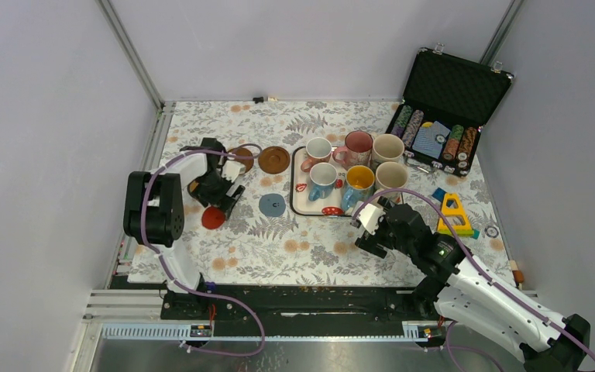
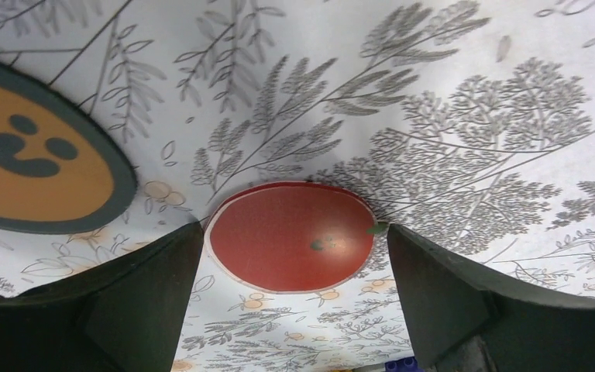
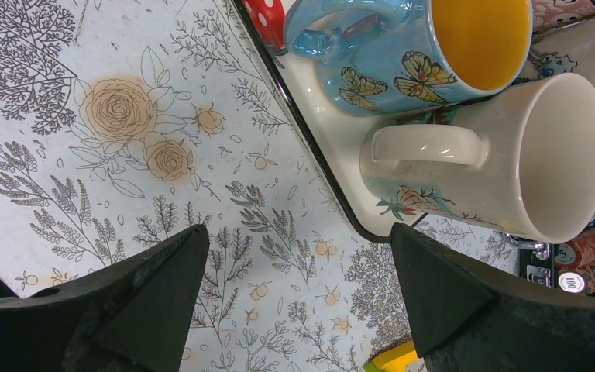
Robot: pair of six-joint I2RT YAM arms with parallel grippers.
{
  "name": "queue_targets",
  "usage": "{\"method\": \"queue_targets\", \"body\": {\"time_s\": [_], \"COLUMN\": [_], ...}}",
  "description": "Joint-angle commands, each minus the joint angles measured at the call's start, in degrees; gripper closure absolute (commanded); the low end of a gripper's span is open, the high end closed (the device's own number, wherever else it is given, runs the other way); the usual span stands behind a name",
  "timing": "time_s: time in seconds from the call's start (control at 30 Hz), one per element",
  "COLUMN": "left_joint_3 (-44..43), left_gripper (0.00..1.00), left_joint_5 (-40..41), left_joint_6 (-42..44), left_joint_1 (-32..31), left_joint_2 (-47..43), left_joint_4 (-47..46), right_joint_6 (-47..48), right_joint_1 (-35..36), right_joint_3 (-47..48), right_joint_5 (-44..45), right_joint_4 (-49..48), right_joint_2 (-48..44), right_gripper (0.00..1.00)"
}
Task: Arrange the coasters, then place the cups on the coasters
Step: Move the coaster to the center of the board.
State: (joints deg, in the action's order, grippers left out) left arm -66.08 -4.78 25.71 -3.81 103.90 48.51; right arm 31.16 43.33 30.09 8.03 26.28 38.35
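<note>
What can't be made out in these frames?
- Orange-centred coaster: cut by the left edge in left wrist view; mostly hidden behind the left arm in top view.
- Brown coaster: partly under that arm, top view.
- Blue mug: cropped by the top edge, right wrist view.
- Poker chips: markings too small, top view.

A desk point(image 1: 279, 248) wears a pale cloth printed with ferns and flowers. Plain lilac-grey walls point(image 1: 310, 46) close it in behind and at both sides; metal posts point(image 1: 128, 50) rise at its back corners.

Through my right wrist camera I read "100" on a poker chip point(image 3: 572, 280); a smiley face marks the orange-centred coaster point(image 2: 31, 151).
</note>
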Motion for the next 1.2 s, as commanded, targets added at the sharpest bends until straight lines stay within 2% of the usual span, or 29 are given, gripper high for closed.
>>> {"method": "queue_targets", "body": {"time_s": [0.0,0.4,0.57,0.8,0.9,1.03,1.17], "left_joint_3": [-0.4,-2.85,-4.52,-4.46,-3.24,-2.54,-2.24], "left_gripper": [0.1,0.11,0.11,0.08,0.02,0.01,0.01], "left_joint_5": [-5.36,-5.2,-5.41,-1.73,-0.63,0.61,-0.81], "left_joint_6": [0.65,-3.24,-4.64,-5.2,-5.31,-5.22,-4.54], "left_joint_1": [-2.29,-12.25,-14.58,-14.56,-13.63,-9.52,-4.18], "left_joint_2": [1.04,1.96,0.05,-4.62,-9.81,-14.45,-13.28], "left_joint_4": [0.25,-2.11,-2.19,-2.3,-2.6,-1.53,1.63], "right_joint_6": [-0.27,-0.41,-0.55,-0.72,-0.68,-0.77,-0.75], "right_joint_1": [-0.6,-0.55,-0.61,-0.6,-0.55,-0.56,-0.6], "right_joint_3": [0.15,0.21,0.18,0.22,0.24,0.23,0.23], "right_joint_5": [0.79,0.82,0.8,0.76,0.67,0.55,0.56], "right_joint_4": [-1.55,-1.53,-1.45,-1.48,-1.47,-1.47,-1.5], "right_joint_2": [-0.07,0.41,0.18,-0.24,-0.62,-0.82,-0.97], "right_gripper": [0.05,0.06,0.06,0.06,0.06,0.06,0.06]}}
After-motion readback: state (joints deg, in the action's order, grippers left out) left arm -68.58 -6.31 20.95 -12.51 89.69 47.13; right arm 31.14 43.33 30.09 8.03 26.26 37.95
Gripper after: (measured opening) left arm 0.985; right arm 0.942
